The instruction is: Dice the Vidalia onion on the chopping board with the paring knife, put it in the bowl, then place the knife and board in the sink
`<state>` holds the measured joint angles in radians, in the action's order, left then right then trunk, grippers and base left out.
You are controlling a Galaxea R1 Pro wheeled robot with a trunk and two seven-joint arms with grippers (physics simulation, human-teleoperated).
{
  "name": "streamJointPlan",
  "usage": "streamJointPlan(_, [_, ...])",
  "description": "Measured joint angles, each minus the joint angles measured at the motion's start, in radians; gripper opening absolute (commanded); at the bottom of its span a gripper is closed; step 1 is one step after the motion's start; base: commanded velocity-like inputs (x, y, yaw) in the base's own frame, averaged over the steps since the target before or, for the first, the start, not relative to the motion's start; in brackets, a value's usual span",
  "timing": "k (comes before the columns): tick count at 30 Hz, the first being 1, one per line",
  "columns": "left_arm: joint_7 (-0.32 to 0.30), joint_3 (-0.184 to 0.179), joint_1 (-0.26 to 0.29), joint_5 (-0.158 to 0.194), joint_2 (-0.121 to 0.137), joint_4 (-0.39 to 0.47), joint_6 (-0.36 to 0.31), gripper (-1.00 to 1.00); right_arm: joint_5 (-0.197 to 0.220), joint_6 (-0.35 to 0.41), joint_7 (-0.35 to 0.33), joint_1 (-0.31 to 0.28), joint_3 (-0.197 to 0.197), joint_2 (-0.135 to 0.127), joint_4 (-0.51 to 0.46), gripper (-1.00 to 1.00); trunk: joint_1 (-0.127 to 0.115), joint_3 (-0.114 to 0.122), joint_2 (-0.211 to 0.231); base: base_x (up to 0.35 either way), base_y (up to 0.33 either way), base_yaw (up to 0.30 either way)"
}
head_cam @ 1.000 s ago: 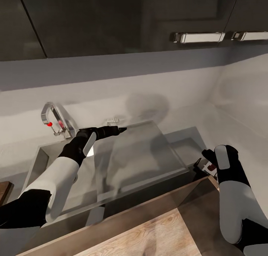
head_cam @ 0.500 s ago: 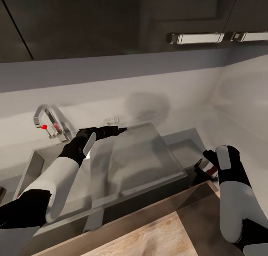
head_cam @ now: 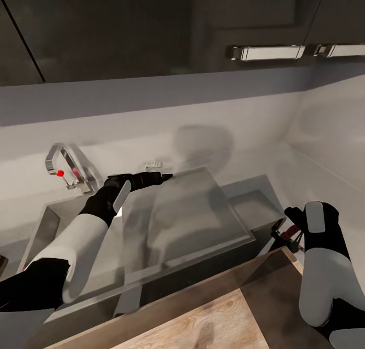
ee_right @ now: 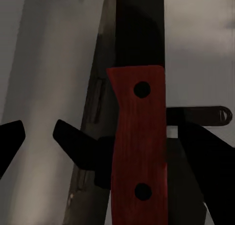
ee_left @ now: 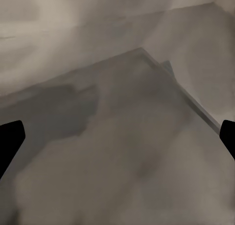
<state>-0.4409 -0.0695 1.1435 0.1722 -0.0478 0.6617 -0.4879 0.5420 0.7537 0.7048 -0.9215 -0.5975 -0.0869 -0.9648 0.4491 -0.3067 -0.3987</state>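
In the head view the sink (head_cam: 66,222) spreads across the middle of the frame, its chrome tap (head_cam: 63,164) with the red knob standing at the left-centre, against the pale wall. Over the basin and its flat drainer (head_cam: 203,212) the left arm reaches in from the lower left, and the left gripper (head_cam: 161,176) hangs above the drainer's far edge near the centre of the frame — its fingers spread wide with nothing between them, as the left wrist view confirms, where the two dark fingertips sit at opposite edges over bare grey steel. At the right edge of the head view, lower down, the right gripper (head_cam: 286,232) hovers beside the near right corner of the sink, just past the corner of the open wooden unit, whose wood grain fills the bottom centre of the frame. The right wrist view shows the paring knife (ee_right: 138,141) upright through the middle of the picture, red riveted handle below and dark blade above — the gripper's dark fingers (ee_right: 81,146) are open, not closed on it. The grey countertop (head_cam: 324,176) runs along the right of the frame beneath dark upper cabinets (head_cam: 152,29) with metal handles.
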Motion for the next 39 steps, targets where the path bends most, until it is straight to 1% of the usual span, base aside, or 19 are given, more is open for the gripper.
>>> streamJointPlan(19, [0.000, 0.000, 0.000, 0.000, 0.000, -0.001, 0.000, 1.00, -0.001, 0.000, 0.000, 0.000, -0.001, 0.000, 0.000, 1.00, 0.000, 0.000, 0.000, 0.000, 0.000, 0.000])
streamJointPlan(20, [0.000, 0.000, 0.000, 0.000, 0.000, -0.001, 0.000, 1.00, -0.001, 0.000, 0.003, 0.000, -0.002, 0.000, 0.000, 1.00, 0.000, 0.000, 0.000, 0.000, 0.000, 0.000])
streamJointPlan(21, [0.000, 0.000, 0.000, 0.000, 0.000, -0.001, 0.000, 1.00, -0.003, -0.003, 0.023, 0.000, -0.002, 0.000, 0.002, 1.00, 0.000, 0.000, 0.000, 0.000, 0.000, 0.000])
streamJointPlan(25, [0.000, 0.000, 0.000, 0.000, 0.000, -0.002, 0.000, 1.00, -0.008, -0.006, 0.065, 0.000, -0.003, 0.000, 0.005, 1.00, 0.000, 0.000, 0.000, 0.000, 0.000, 0.000])
streamJointPlan(29, [0.000, 0.000, 0.000, 0.000, 0.000, -0.003, 0.000, 1.00, -0.007, -0.008, 0.082, 0.000, -0.003, 0.000, 0.006, 1.00, 0.000, 0.000, 0.000, 0.000, 0.000, 0.000])
streamJointPlan(34, [0.000, 0.000, 0.000, 0.000, 0.000, -0.003, 0.000, 1.00, -0.007, -0.008, 0.085, 0.000, -0.003, 0.000, 0.006, 1.00, 0.000, 0.000, 0.000, 0.000, 0.000, 0.000])
streamJointPlan(35, [0.000, 0.000, 0.000, 0.000, 0.000, -0.003, 0.000, 1.00, -0.007, -0.008, 0.085, 0.000, -0.003, 0.000, 0.006, -1.00, 0.000, 0.000, 0.000, 0.000, 0.000, 0.000])
streamJointPlan(36, [0.000, 0.000, 0.000, 0.000, 0.000, -0.003, 0.000, 1.00, -0.019, 0.001, 0.088, 0.000, -0.003, -0.001, 0.006, -1.00, 0.000, 0.000, 0.000, 0.000, 0.000, 0.000])
streamJointPlan(39, [0.000, 0.000, 0.000, 0.000, 0.000, -0.003, 0.000, 1.00, -0.021, 0.005, 0.090, 0.000, -0.003, -0.001, 0.006, -1.00, 0.000, 0.000, 0.000, 0.000, 0.000, 0.000])
